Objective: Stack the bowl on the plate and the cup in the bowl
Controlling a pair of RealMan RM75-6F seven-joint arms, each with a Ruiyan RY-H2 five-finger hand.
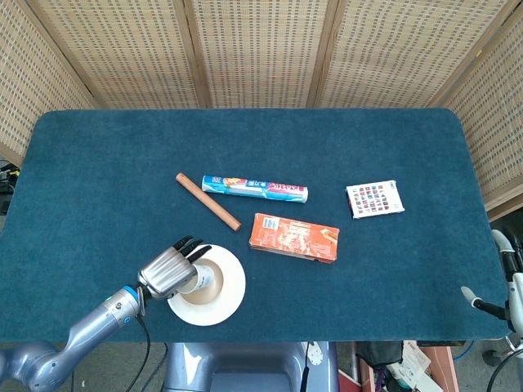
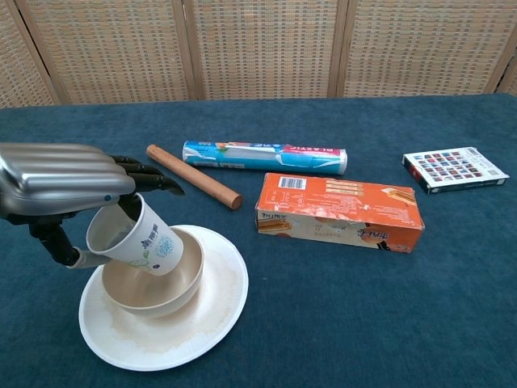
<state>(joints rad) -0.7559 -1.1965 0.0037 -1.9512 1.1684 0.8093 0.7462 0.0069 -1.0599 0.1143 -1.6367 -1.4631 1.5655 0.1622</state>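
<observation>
**Cup tilted over the bowl**

At the worktop's (image 2: 339, 323) near left, the left hand (image 2: 60, 182) grips a tilted paper cup (image 2: 137, 238), its base inside the bowl (image 2: 161, 287) sitting on the plate (image 2: 206, 323). Far right, the right hand (image 1: 508, 269) is mostly out of frame; it is open and empty.

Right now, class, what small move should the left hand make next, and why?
Probably tip the cup upright and lower it. The left hand holds it tilted, its base just over the rim of the bowl, which already sits on the plate.
</observation>
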